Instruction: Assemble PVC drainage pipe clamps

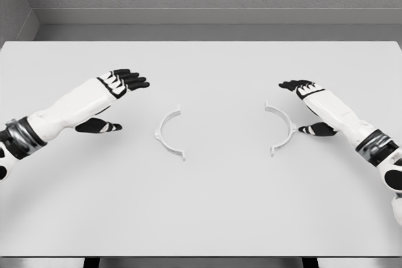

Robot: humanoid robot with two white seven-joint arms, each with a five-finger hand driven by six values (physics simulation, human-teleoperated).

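Observation:
Two white half-ring pipe clamp pieces lie flat on the white table (201, 205). The left clamp half (166, 133) curves with its opening toward the right. The right clamp half (284, 128) curves with its opening toward the left. A wide gap separates the two halves. My left hand (119, 95) hovers to the left of the left half, fingers stretched out and thumb apart, holding nothing. My right hand (304, 101) hangs just right of the right half, fingers extended, thumb low near the clamp's rim, holding nothing.
The table's far edge (201, 42) meets a grey wall and floor strip behind. The near edge runs along the bottom of the view. Only the two clamp pieces and my arms are on the table.

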